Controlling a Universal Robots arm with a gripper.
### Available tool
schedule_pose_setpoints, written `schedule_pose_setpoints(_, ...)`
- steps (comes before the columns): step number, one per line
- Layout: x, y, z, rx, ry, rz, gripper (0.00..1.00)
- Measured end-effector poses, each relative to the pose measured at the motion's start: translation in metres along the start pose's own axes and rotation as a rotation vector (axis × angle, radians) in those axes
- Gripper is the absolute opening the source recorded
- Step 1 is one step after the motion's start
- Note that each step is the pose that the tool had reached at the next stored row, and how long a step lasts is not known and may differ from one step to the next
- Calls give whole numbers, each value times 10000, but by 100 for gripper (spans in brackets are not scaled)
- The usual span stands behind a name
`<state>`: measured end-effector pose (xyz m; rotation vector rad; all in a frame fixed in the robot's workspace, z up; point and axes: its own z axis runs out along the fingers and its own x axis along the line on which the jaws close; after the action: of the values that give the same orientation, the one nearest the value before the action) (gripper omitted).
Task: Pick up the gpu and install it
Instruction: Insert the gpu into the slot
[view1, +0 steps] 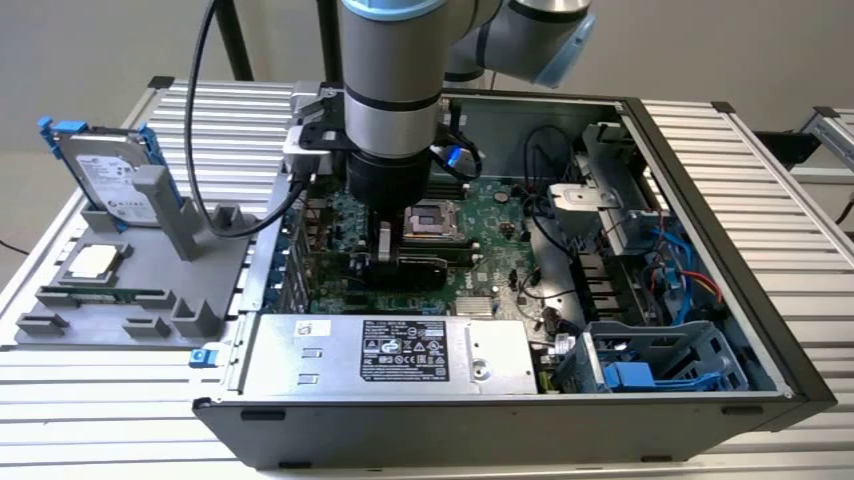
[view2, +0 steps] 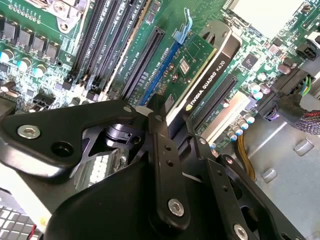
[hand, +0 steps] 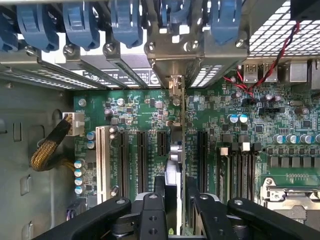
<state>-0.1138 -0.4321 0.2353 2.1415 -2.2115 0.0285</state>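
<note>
The gpu (view1: 416, 264) stands on edge in a slot of the green motherboard (view1: 501, 205) inside the open computer case. In the first wrist view the gpu (hand: 180, 125) is seen edge-on, and its silver bracket meets the rear slot openings. Its black cooler face shows in the second wrist view as the gpu (view2: 209, 67) sits in a long slot. My gripper (view1: 384, 245) reaches straight down onto it. In the first wrist view my gripper (hand: 176, 187) has one black finger on each side of the card, shut on it.
A grey holder (view1: 134, 300) at the exterior view's left carries a hard drive with blue rails (view1: 114, 175), a CPU chip (view1: 91, 262) and a memory stick (view1: 100, 295). Inside the case are the power supply (view1: 387, 350), a CPU socket (view1: 434, 218), loose cables (view1: 554, 215) and a drive cage (view1: 654, 365).
</note>
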Motion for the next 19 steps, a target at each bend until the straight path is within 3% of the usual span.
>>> schedule_pose_setpoints(14,-1,1,10,11,-10,3,0)
schedule_pose_setpoints(15,-1,1,10,11,-9,3,100)
schedule_pose_setpoints(19,-1,1,8,10,-1,2,100)
